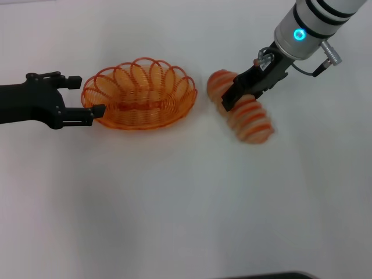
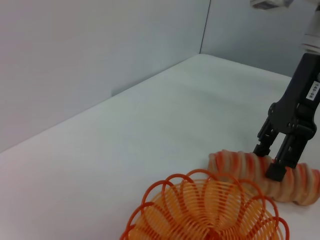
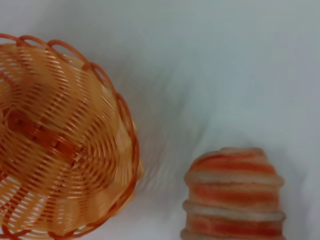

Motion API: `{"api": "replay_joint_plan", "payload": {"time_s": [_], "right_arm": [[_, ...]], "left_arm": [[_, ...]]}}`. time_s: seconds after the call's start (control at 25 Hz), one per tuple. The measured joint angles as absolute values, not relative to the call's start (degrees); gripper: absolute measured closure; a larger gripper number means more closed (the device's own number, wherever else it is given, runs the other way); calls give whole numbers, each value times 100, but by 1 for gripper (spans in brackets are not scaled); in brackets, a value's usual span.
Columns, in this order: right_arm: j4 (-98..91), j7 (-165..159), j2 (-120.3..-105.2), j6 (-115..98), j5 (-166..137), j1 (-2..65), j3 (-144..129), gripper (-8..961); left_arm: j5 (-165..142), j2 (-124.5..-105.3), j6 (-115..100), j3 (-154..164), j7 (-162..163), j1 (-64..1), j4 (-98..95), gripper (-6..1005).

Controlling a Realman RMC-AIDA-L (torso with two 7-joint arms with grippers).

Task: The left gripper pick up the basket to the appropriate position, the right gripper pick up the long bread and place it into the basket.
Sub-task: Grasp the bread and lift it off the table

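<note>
The orange wire basket (image 1: 142, 96) rests on the white table, left of centre; it also shows in the left wrist view (image 2: 210, 210) and the right wrist view (image 3: 55, 140). My left gripper (image 1: 92, 95) is open, with one finger on each side of the basket's left rim. The striped long bread (image 1: 250, 119) lies aslant just right of the basket and also shows in both wrist views (image 2: 235, 162) (image 3: 232, 195). My right gripper (image 1: 239, 97) is open across the bread's middle, as the left wrist view (image 2: 269, 160) shows. The bread's near end looks blurred. The basket is empty.
The white table (image 1: 186, 203) spreads wide in front of the basket and the bread. A grey wall (image 2: 100, 50) stands beyond the table's far edge. A dark edge (image 1: 273, 275) shows at the very front.
</note>
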State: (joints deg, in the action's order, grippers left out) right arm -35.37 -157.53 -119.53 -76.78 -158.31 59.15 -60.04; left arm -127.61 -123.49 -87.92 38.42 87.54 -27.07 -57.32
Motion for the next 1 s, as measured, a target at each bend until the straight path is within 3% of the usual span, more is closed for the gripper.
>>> {"api": "replay_joint_plan", "payload": {"time_s": [0.12,0.32,1.0], "right_arm": [[-3524,-15683,-11953,-7706,-15831,5915,-6030,114],[-3513,-15650,-11953,-7696,-15828,5915,-6049,354],[-3540,-15627,-11953,-7752,-15750,5863,-6047,486]], "left_arm": [[-12761,-12347,-8788,3845,8754,-2707,-5727,139],[-12761,-12335,-8781,3845,8754,-2707,-5728,138],[-12761,-12339,-8780,3841,8754,-2707,-5754,138]]}}
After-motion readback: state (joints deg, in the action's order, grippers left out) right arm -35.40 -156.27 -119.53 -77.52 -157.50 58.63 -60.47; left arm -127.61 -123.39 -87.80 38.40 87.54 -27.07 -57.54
